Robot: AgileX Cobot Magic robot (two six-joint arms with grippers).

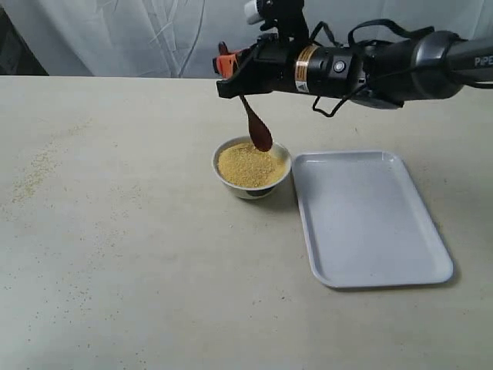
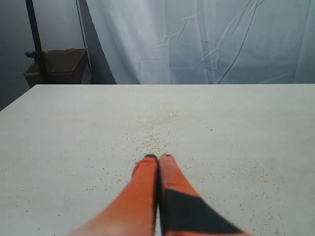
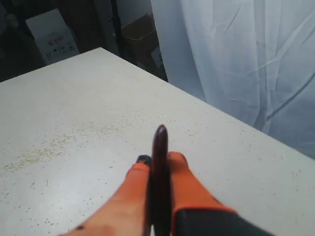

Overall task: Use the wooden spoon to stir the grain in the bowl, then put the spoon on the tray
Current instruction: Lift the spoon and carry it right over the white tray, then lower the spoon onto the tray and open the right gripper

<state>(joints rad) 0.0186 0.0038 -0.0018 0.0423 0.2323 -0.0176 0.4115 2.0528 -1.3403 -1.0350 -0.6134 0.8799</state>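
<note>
Bowl [image 1: 255, 190] heaped with grain [image 1: 248, 165] | right jaws gripping wooden spoon [image 1: 258, 132] | left jaws closed

Pale table [image 1: 139, 270] before a white curtain [image 1: 115, 35].
The creased curtain fills the frame's top; the tabletop covers the rest, yellow specks [image 1: 35, 173] scattered at middle left. Beyond the table, a brown cardboard box [image 2: 61, 64] stands beside a dark pole [image 2: 35, 39].

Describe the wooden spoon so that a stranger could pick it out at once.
Find the big white tray on the table; just left of it stands a small white bowl of yellow grain. Over that bowl the right gripper holds the spoon, head down toward the grain. It is the only dark, glossy, reddish-brown thing among pale ones.
</note>
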